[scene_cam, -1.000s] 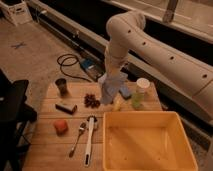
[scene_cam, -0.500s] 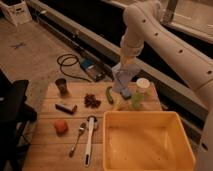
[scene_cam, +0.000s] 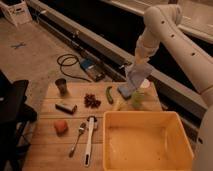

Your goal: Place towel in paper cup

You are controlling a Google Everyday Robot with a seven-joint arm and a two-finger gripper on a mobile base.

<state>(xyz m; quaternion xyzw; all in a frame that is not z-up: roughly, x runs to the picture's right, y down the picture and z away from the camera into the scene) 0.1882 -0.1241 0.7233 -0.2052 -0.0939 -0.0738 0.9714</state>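
Arm [scene_cam: 165, 30]: white, is coming in from the upper right and bending down over the back right part of the wooden tabletop [scene_cam: 50, 150].

End effector [scene_cam: 136, 64]: is hanging above the back right corner of the tabletop. Its fingers are pressed together and are pinching the top edge of the towel [scene_cam: 138, 77].

Towel: the light blue-grey cloth is dangling clear of the tabletop, hanging down from the end effector in loose folds. Its lower edge is reaching about the level of the paper cup's rim. I cannot tell whether it is touching the rim.

Paper cup [scene_cam: 138, 100]: pale yellow-green, is standing upright at the back right of the tabletop, just behind the yellow bin [scene_cam: 140, 114]. It is sitting below the hanging towel, slightly to the right. Part of its whitish rim is showing beside the towel's lower right corner.

Other items on the tabletop:
- small blue block [scene_cam: 124, 92] is lying just left of the paper cup, with the towel's lower end overlapping it in this view
- green curved vegetable [scene_cam: 109, 95] is lying left of the blue block
- dark red cluster [scene_cam: 91, 100] is sitting near the middle
- dark metal cup [scene_cam: 61, 86] is standing upright at the back left
- dark rectangular block [scene_cam: 66, 106] is lying in front of the metal cup
- orange item [scene_cam: 60, 126] is sitting nearer the front left
- spoon [scene_cam: 77, 139] and white-handled tool [scene_cam: 89, 142] are lying side by side near the front
- the yellow bin is taking up the front right

Floor beyond the tabletop: a coil of black cable [scene_cam: 67, 62] is lying beside a blue box [scene_cam: 91, 67].
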